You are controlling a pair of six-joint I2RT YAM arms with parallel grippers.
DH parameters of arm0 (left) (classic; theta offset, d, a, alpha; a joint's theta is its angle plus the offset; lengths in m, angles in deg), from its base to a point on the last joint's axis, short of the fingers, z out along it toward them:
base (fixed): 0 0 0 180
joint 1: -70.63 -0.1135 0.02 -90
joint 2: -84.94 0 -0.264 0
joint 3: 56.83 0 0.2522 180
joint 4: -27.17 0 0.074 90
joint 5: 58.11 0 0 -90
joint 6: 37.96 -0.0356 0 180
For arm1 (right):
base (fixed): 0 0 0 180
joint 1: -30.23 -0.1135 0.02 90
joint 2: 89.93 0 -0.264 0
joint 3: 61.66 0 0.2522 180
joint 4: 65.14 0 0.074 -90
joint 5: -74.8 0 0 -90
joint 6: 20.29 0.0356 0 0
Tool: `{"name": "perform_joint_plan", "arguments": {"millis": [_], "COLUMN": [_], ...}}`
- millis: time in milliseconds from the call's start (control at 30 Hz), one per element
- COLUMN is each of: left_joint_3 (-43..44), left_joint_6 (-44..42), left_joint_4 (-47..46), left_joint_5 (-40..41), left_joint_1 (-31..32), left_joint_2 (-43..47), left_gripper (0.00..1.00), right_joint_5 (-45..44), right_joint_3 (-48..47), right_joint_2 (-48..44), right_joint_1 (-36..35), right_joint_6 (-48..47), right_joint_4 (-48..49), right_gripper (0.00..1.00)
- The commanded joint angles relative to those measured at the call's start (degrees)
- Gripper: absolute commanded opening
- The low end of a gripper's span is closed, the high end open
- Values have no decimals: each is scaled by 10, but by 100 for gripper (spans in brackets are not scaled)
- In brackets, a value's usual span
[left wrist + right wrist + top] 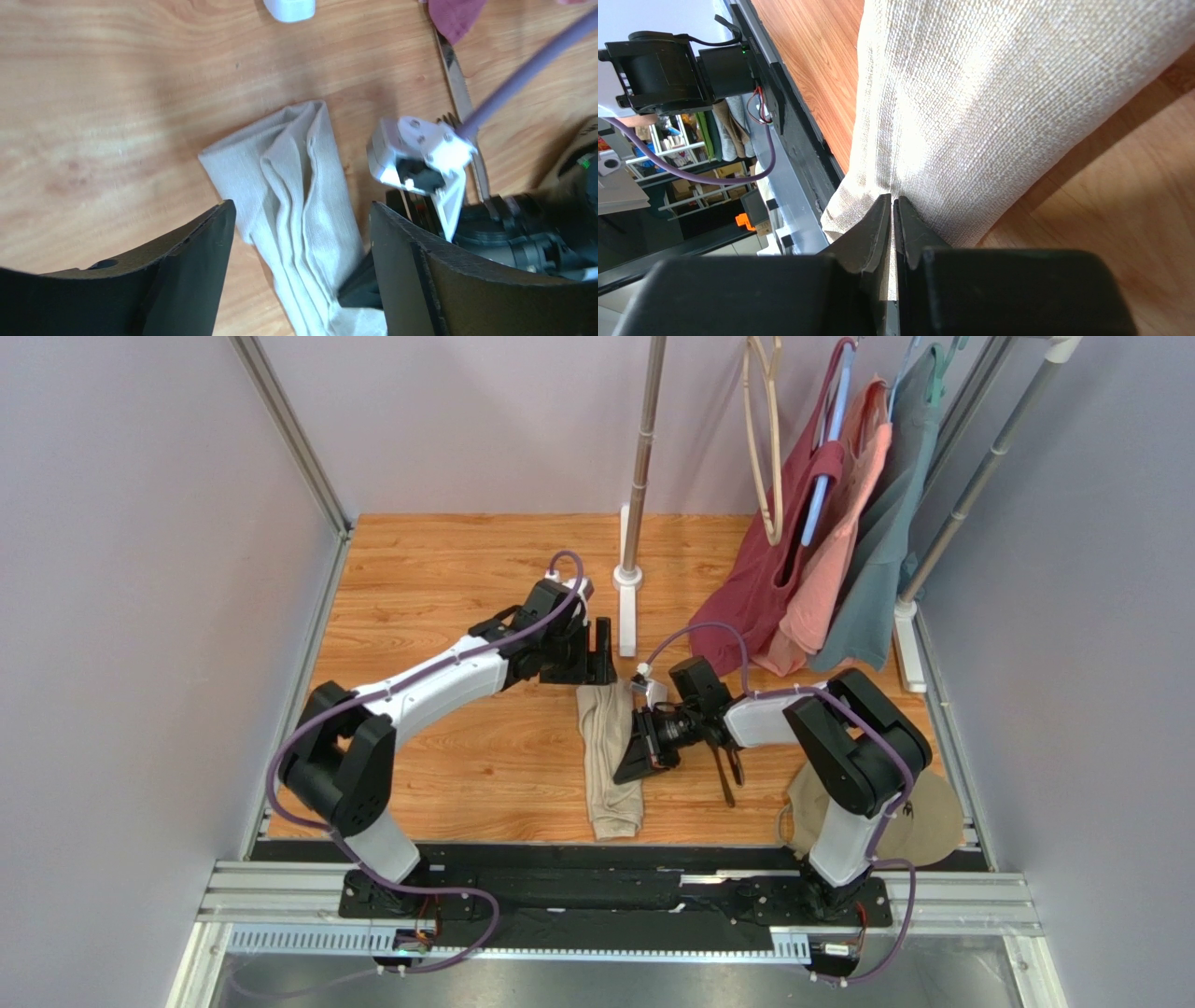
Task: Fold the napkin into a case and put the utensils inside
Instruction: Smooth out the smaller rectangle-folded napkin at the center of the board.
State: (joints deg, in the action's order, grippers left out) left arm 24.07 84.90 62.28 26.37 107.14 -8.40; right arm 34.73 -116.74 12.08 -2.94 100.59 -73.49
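**A:** Where is the napkin [612, 756] lying?

**B:** It is lying as a narrow, rumpled strip at the centre of the overhead view, running down toward the lower edge of the wooden tabletop [449, 756]. The utensils [725, 765] are lying just to its right, outside the cloth.

**A:** And what are the hands doing?

**B:** The left gripper [601, 647] is hovering over the napkin's upper end with its jaws standing wide apart, holding nothing. The right gripper [634, 753] is reaching in from the right and pressing its closed fingertips down on the weave.

**A:** How is the cloth going to behave?

**B:** I am judging it light, soft and limp, so it is likely going to sag and fall open wherever nothing is pinning it. In the left wrist view the creases are looking loose.

**A:** So where should a hand be taking hold?

**B:** Along a folded edge or corner, pinching through every layer while the other hand is pinning the napkin flat. The utensils are looking slim, stiff and slick, so gripping each across its handle is seeming safest.
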Motion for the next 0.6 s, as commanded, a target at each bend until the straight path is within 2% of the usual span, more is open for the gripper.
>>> {"name": "perform_joint_plan", "arguments": {"millis": [0,100,200,433,500,567], "left_joint_3": [66,98,135,141,143,143], "left_joint_6": [-67,-59,-49,-31,-24,-20], "left_joint_4": [19,19,51,60,65,63], "left_joint_5": [-8,-31,-20,-4,-15,-26], "left_joint_1": [-4,-4,-5,-4,-4,-3], "left_joint_2": [-68,-105,-138,-150,-154,-158], "left_gripper": [76,73,74,73,68,59], "right_joint_5": [1,9,23,41,44,44], "right_joint_3": [-14,-16,-7,9,12,18], "right_joint_2": [-1,8,10,31,37,41], "right_joint_1": [5,5,5,5,4,5], "right_joint_6": [-28,-28,-13,-9,-6,-5], "right_joint_4": [-4,2,20,45,51,56], "right_gripper": [8,8,6,4,4,3]}}
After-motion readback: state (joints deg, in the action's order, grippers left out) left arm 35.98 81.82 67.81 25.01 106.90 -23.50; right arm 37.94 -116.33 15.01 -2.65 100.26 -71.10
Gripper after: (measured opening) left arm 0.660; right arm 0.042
